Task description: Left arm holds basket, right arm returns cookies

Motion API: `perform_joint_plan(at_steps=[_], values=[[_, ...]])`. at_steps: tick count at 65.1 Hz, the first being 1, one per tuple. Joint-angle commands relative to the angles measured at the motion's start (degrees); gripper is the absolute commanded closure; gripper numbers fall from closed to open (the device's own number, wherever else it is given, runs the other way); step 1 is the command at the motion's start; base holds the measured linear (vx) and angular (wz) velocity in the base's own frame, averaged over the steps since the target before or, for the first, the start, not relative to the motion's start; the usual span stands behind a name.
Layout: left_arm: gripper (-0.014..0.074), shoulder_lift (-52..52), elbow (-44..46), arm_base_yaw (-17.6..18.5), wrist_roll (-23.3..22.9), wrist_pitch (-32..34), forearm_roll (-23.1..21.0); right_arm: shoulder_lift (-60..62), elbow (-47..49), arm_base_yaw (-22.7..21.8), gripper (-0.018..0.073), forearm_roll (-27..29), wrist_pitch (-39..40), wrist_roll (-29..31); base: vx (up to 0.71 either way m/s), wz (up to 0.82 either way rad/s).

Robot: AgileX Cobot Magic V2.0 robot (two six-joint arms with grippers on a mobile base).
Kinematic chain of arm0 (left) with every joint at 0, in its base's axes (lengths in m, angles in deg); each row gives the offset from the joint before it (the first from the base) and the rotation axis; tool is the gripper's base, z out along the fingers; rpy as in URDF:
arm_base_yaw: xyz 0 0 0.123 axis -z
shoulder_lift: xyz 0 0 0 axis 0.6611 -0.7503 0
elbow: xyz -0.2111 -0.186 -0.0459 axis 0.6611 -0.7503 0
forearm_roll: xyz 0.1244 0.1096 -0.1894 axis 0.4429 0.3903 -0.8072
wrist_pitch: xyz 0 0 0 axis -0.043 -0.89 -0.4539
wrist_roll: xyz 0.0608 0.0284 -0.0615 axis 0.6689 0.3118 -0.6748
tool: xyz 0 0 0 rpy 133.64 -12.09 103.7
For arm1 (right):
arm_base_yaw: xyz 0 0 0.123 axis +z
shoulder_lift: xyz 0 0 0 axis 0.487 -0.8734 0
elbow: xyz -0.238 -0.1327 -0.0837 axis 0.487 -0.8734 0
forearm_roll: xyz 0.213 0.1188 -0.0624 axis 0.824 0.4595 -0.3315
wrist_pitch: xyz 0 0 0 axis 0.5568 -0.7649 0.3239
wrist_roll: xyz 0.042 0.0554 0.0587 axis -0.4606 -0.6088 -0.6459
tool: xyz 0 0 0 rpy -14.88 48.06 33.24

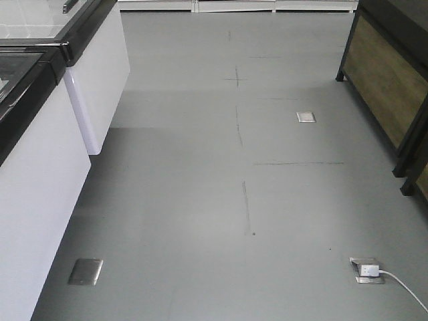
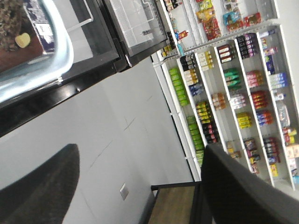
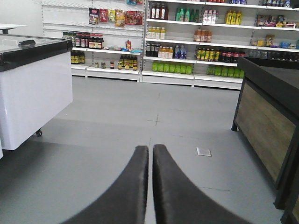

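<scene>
Nearest the lens in the right wrist view, the right gripper (image 3: 150, 151) has its two dark fingers drawn almost together, only a sliver of floor showing between them, and it holds nothing.

The cookies (image 2: 16, 51) show only in the far upper-left corner of the left wrist view. A maroon and navy box face lies inside the pale blue rim of the basket (image 2: 63, 51), and how the box sits there cannot be told. It is probably a light cardboard carton, stiff along its edges but easy to dent on its broad faces. A grip across the two narrow sides with moderate squeeze should suit it, as a glossy face could slip.

The basket appears to rest on the black-framed glass top of the freezer (image 2: 93, 37). The left gripper (image 2: 140, 149) is spread wide and empty, well apart from the basket.

Beyond lie bare grey floor (image 1: 200, 200), a wood-sided counter (image 3: 266, 121) on the right, and stocked shelves (image 3: 187, 46) along the far wall.
</scene>
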Motion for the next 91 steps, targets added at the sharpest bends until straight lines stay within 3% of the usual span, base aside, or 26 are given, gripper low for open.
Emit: perform_joint_plan(at_steps=[1, 13, 35, 53, 67, 91], values=[[0.0073, -2.1, 1.9, -2.1, 2.4, 0.4, -7.0, 0.7, -1.0, -0.4, 0.0570, -0.5, 4.3, 0.0, 0.00, 0.00], [0.0072, -8.6, 3.7, -4.1, 7.2, -0.2, -14.6, 0.7, -1.0, -0.4, 0.0570, -0.5, 4.3, 0.0, 0.00, 0.00], [0.0071, -20.6, 17.3, -4.3, 7.0, -5.1, -13.3, 0.7, -1.0, -0.4, 0.0570, -0.5, 4.3, 0.0, 0.00, 0.00], [0.0071, -26.8, 19.2, -4.1, 5.6, -6.2, -13.9, 0.7, -1.0, -0.4, 0.0570, -0.5, 4.3, 0.0, 0.00, 0.00], [0.0071, -30.5, 19.2, -3.5, 10.8, -5.8, -25.2, 0.7, -1.0, -0.4, 0.0570, -0.5, 4.3, 0.0, 0.00, 0.00], [0.0071, -34.0, 19.2, -1.5, 13.2, -5.4, -29.6, 0.7, -1.0, -0.4, 0.0570, -0.5, 4.3, 0.0, 0.00, 0.00]])
